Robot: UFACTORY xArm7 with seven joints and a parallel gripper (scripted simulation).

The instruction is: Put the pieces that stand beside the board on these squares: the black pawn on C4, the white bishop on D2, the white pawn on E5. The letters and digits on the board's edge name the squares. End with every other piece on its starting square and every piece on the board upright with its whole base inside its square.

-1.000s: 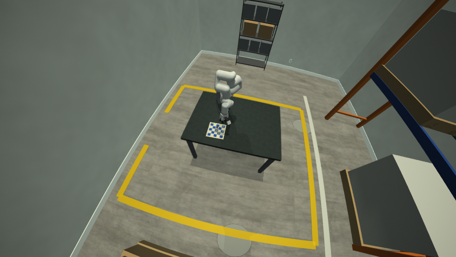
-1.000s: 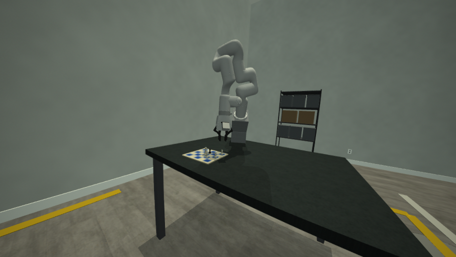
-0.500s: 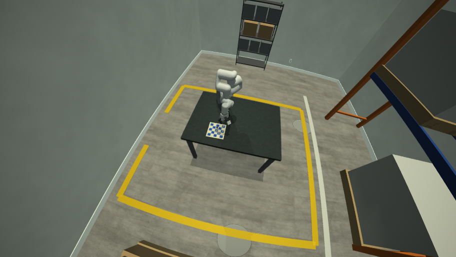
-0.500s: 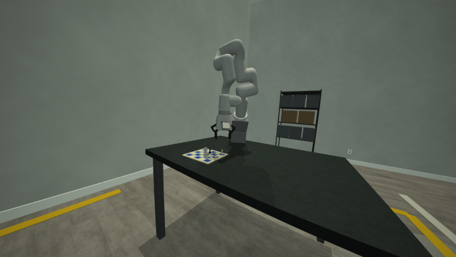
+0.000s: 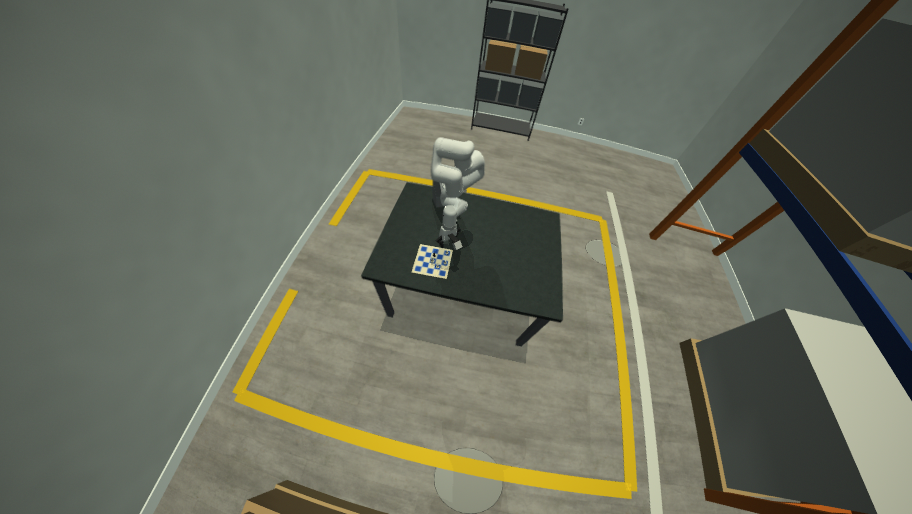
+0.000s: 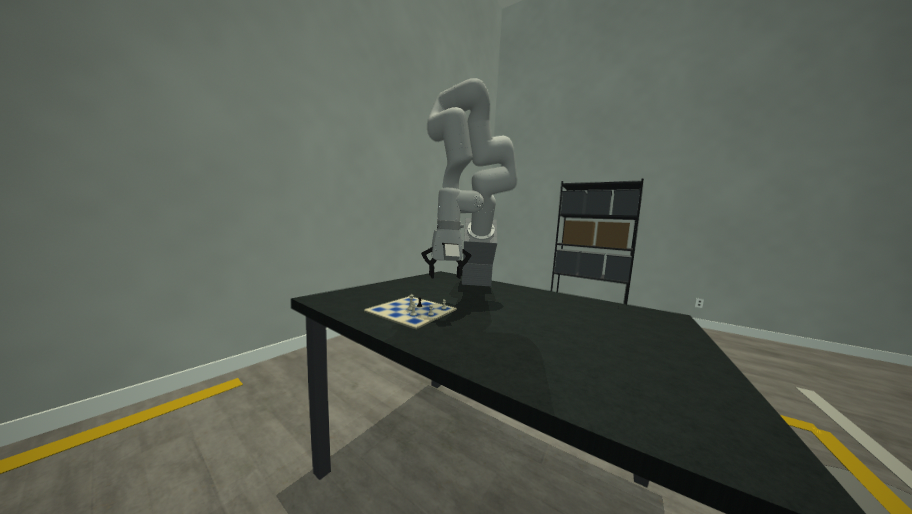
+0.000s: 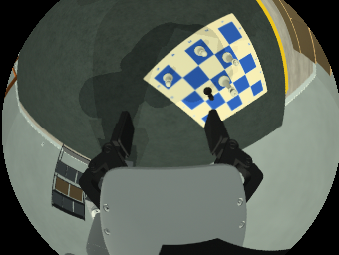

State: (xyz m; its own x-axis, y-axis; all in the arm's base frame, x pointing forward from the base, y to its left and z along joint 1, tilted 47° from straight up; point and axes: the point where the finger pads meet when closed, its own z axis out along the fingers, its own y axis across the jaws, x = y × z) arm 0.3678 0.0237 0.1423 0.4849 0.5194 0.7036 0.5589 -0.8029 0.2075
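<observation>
"Gripper spread wide, nothing between its fingers. Why up there?"

"Likely to keep clear of the pieces: it hangs above the desk, near the board."

"And the black pawn?"

"Upright on the board, among pale pieces. I can't confirm its square; perhaps it's placed already, leaving room to withdraw."

"Any brand or label?"

"None readable. The board's edge has tiny marks, presumably its letters and digits, too small to make out."

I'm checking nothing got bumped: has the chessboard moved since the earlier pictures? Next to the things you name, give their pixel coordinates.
No; the chessboard (image 5: 435, 261) (image 6: 410, 312) (image 7: 196, 78) keeps its place on the table.
</observation>
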